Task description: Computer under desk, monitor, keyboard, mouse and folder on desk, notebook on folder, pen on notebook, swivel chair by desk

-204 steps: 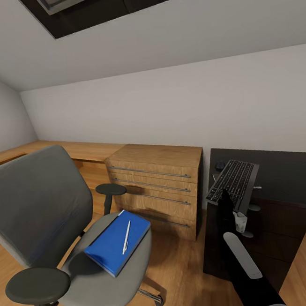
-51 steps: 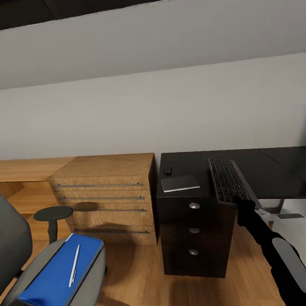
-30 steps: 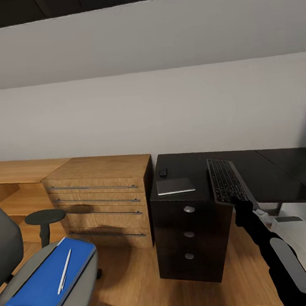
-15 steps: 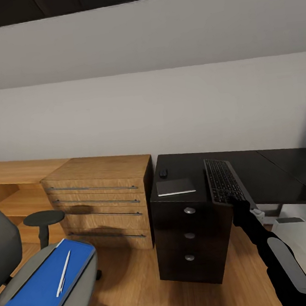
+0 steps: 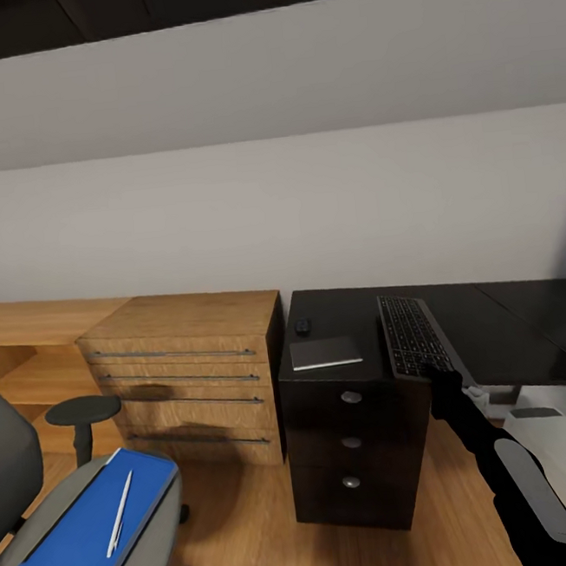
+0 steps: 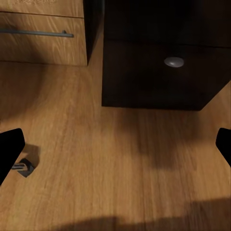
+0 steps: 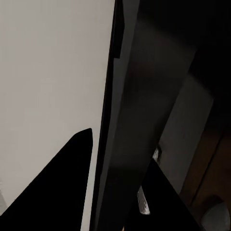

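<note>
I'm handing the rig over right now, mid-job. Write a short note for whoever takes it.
Right gripper: shut on the keyboard at its near end, the keyboard over the desk.
Left gripper: open, empty, low above the floor.
Mouse and notebook lie on the desk's left end, above the drawers.
Folder with the pen on it is on the chair seat.
Left: release the keyboard by the monitor, then place mouse, folder, notebook, pen, chair.
</note>
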Controlling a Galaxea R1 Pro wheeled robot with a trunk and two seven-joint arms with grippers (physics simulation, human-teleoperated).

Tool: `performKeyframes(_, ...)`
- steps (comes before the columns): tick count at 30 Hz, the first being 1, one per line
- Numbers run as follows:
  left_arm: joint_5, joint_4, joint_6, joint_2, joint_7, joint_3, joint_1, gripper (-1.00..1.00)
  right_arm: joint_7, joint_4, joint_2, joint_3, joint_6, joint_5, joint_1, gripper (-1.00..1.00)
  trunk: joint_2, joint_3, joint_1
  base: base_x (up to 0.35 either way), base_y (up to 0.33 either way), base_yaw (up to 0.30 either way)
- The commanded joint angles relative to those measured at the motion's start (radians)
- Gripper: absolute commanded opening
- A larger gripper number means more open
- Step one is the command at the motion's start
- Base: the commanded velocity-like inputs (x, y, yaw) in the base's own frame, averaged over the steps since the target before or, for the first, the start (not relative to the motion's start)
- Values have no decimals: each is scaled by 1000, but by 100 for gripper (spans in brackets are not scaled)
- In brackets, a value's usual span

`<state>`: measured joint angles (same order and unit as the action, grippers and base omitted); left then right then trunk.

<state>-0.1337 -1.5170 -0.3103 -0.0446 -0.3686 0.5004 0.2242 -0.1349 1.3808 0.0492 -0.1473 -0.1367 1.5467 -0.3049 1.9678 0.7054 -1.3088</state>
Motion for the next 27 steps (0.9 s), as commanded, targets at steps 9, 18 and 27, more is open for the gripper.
performKeyframes(9,-11,-2,-4,0,-7,2,0,100,-7,1,0,-1,-4,7,0,100,-28,-12,15,0,0,0)
performKeyframes(18,-11,-2,-3,1,-7,0,0,100,-5,1,0,-1,-6,7,0,100,-28,-12,15,0,0,0)
performKeyframes(27,-11,-1,-3,2,-7,0,0,100,0,-1,0,-2,-8,8,0,100,-28,-12,15,-231,0,0)
